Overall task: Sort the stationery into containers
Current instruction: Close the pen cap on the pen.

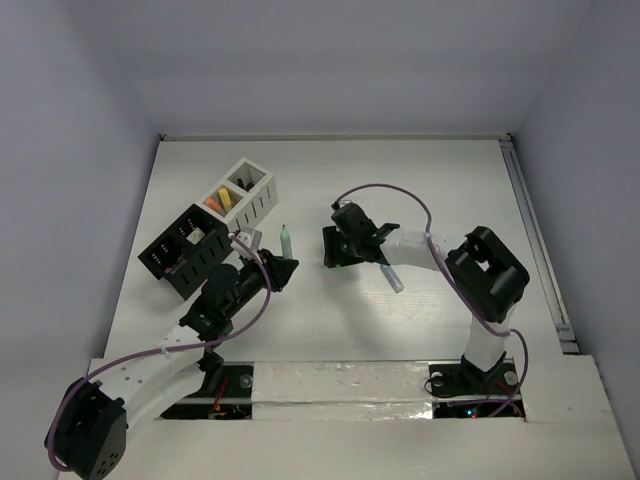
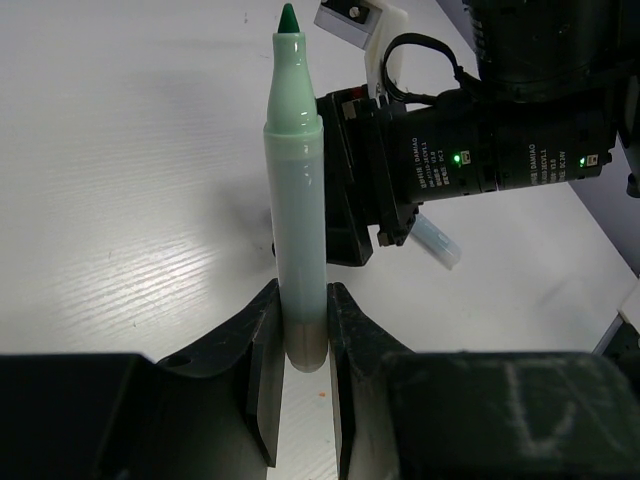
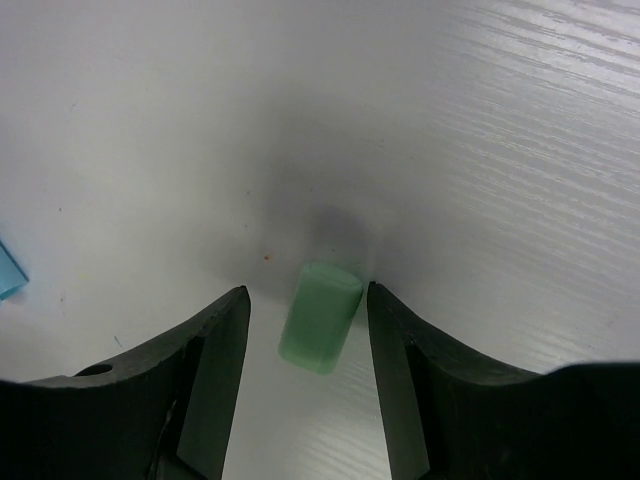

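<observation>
The left gripper (image 2: 302, 335) grips a green marker (image 2: 298, 200) by its base, tip pointing straight away from it. The right gripper (image 3: 308, 296) is spread apart around a green cap (image 3: 320, 318).

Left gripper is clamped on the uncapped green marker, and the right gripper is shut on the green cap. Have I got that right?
Not quite. The right gripper is open: the right wrist view shows the green cap sitting between its spread fingers, unclamped. The left gripper is indeed clamped on the uncapped green marker.
</observation>
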